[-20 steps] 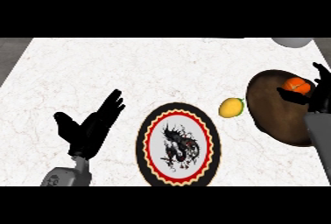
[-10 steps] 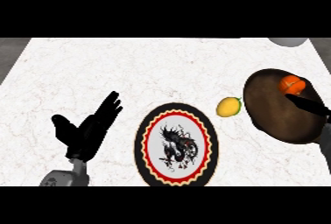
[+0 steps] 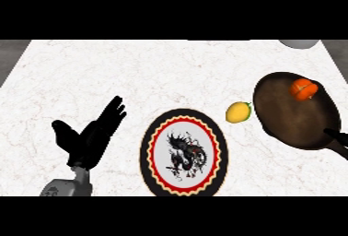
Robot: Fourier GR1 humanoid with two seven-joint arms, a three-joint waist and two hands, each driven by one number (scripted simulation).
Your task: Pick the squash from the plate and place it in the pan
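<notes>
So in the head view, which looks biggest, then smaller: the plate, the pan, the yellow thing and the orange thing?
1. Round red-and-black patterned plate and dark brown pan: too alike to rank.
2. Yellow round fruit.
3. Orange squash, only slightly smaller.

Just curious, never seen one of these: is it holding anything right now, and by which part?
Nothing is held. The left hand is open; the squash lies in the pan.
</notes>
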